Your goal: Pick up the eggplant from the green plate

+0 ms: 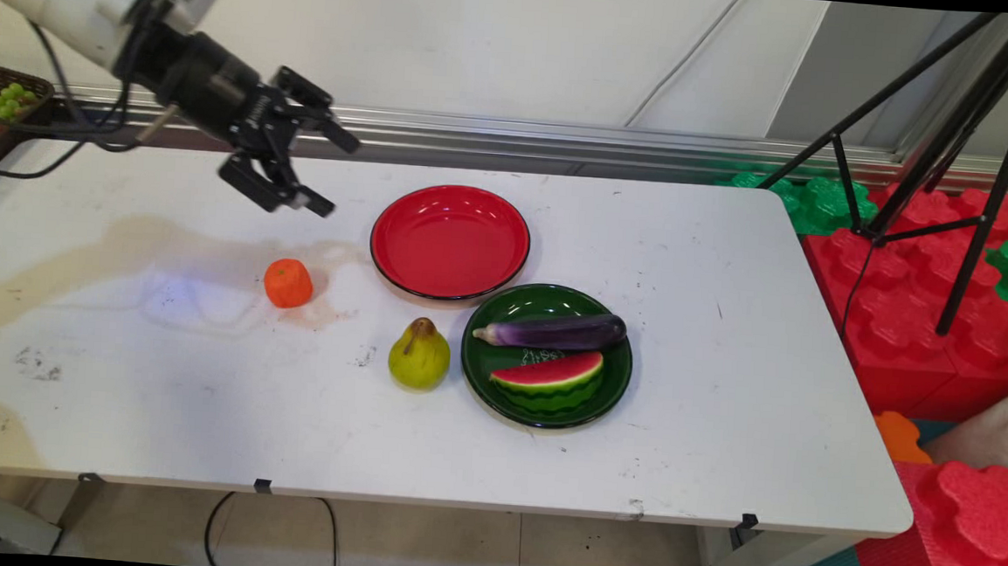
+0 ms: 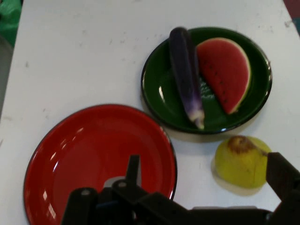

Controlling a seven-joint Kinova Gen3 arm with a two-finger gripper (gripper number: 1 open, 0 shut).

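My gripper (image 1: 338,177) hangs open and empty above the table's back left, just left of an empty red plate (image 1: 450,240). An orange (image 1: 288,283) lies on the table below it. A yellow-green pear (image 1: 419,355) stands in front of the red plate. Beside the pear, a green plate (image 1: 546,303) holds a purple eggplant (image 1: 554,330) and a watermelon slice (image 1: 551,378). In the hand view the gripper (image 2: 206,180) points over the red plate (image 2: 93,154), with the pear (image 2: 241,161) and the green plate (image 2: 161,89) beyond, bearing the eggplant (image 2: 185,70) and watermelon (image 2: 225,72).
A basket of grapes (image 1: 8,95) sits at the far left edge. A black tripod (image 1: 957,171) and red and green foam blocks (image 1: 924,282) stand off the table's right end. My arm's brownish shadow falls on the left half of the table.
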